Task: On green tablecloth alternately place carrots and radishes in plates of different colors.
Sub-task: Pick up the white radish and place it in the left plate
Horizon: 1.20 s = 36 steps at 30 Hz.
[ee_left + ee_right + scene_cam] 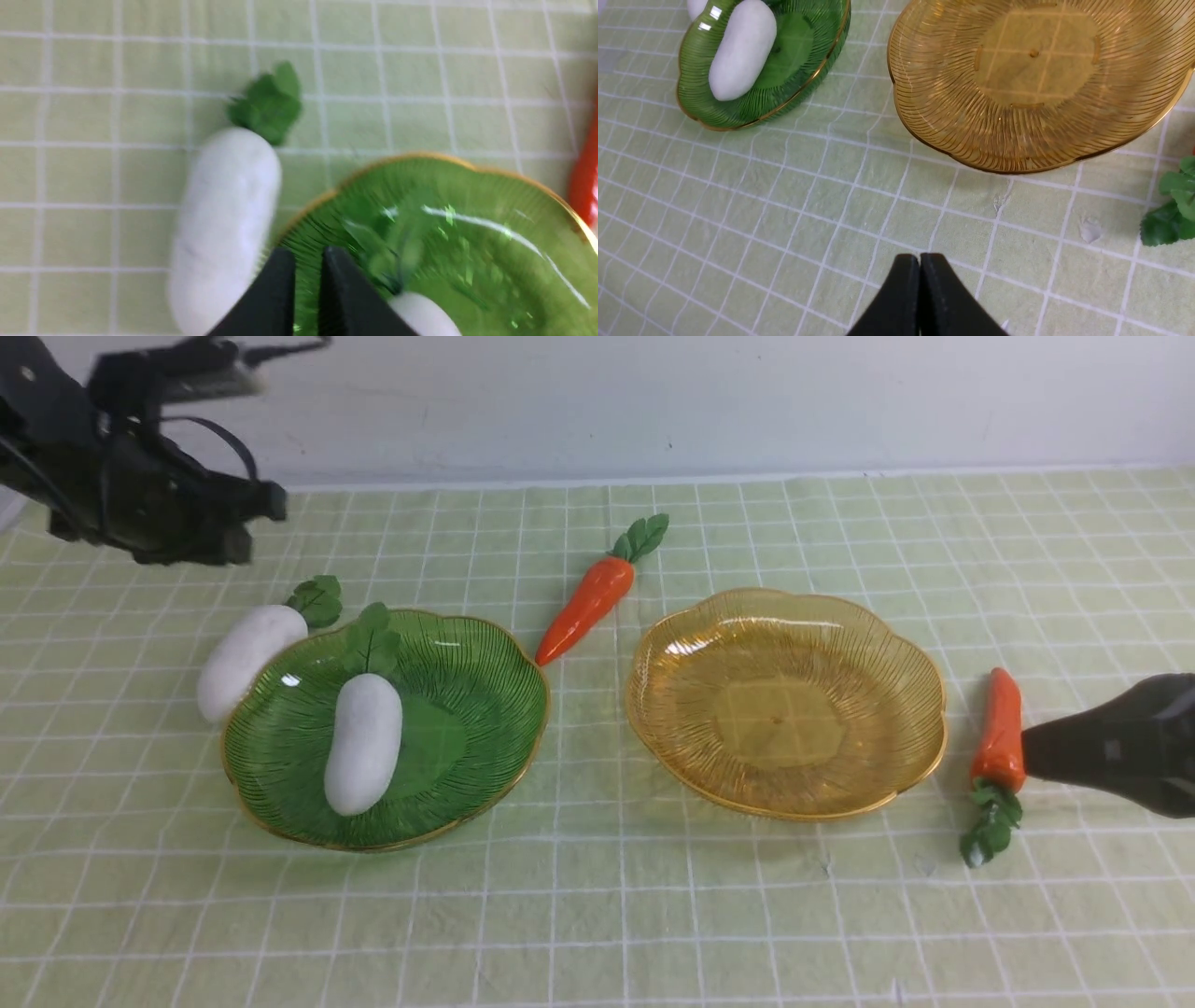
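Front view: two plates sit side by side on the green tablecloth (597, 915). Toward the left edge, the green plate (467, 709) holds one radish (364, 744). The second radish (247, 658) lies on the cloth against that plate's far-left rim. Grid lines show through the amber plate (709, 747). One carrot (588, 607) slants between the plates toward the far edge. The other carrot (999, 728) lies just beside the amber rim, toward the right edge.

The left arm hangs raised and blurred over the far-left corner. The left gripper (308, 254) is nearly pressed together, pinching nothing. The right arm hangs raised at the right edge, and the right gripper (920, 256) is pressed together, holding nothing.
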Available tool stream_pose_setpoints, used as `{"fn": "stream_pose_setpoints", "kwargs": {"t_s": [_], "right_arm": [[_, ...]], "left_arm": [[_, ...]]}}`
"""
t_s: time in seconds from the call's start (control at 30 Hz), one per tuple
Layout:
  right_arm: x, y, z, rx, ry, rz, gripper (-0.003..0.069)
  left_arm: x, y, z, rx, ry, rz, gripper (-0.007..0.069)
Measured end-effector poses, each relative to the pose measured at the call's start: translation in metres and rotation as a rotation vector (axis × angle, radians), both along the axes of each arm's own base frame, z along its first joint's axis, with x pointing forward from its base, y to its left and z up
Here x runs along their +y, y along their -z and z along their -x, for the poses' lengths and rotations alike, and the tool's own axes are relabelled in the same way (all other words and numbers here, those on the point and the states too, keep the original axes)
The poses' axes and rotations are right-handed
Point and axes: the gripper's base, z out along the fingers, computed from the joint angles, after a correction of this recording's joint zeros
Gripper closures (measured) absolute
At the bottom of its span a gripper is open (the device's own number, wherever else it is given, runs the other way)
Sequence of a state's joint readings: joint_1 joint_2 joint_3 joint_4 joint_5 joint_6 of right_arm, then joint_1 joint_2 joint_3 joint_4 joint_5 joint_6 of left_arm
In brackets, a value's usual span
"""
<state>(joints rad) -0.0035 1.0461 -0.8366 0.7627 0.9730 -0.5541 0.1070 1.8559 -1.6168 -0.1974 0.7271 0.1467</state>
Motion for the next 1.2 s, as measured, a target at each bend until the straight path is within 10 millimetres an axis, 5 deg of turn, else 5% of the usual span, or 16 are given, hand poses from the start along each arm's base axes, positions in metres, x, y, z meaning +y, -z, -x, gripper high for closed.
{"fn": "stream_pose_setpoints", "kwargs": {"t_s": [0.17, 0.3, 0.5, 0.7, 0.77, 1.1, 1.2], "right_arm": [[0.000, 0.000, 0.000, 0.000, 0.000, 0.000, 0.0673], [-0.001, 0.000, 0.000, 0.000, -0.001, 0.011, 0.0673], [-0.002, 0.002, 0.000, 0.007, 0.003, 0.028, 0.0673], [-0.002, 0.002, 0.001, 0.014, 0.002, 0.038, 0.0673], [-0.002, 0.003, 0.001, 0.015, 0.002, 0.038, 0.0673], [-0.002, 0.003, 0.001, 0.016, 0.001, 0.040, 0.0673], [-0.002, 0.003, 0.001, 0.016, 0.001, 0.040, 0.0673]], "left_arm": [[0.020, 0.010, -0.021, -0.004, 0.009, -0.045, 0.0620], [0.020, 0.037, -0.037, 0.040, 0.042, -0.060, 0.0556], [0.012, 0.079, -0.054, 0.095, 0.071, -0.063, 0.0321], [0.014, 0.102, -0.065, 0.070, 0.063, -0.083, 0.0071], [0.015, 0.105, -0.067, 0.062, 0.061, -0.090, 0.0043], [0.015, 0.130, -0.070, 0.110, 0.068, -0.091, 0.0049], [0.016, 0.133, -0.071, 0.118, 0.072, -0.100, 0.0140]]}}
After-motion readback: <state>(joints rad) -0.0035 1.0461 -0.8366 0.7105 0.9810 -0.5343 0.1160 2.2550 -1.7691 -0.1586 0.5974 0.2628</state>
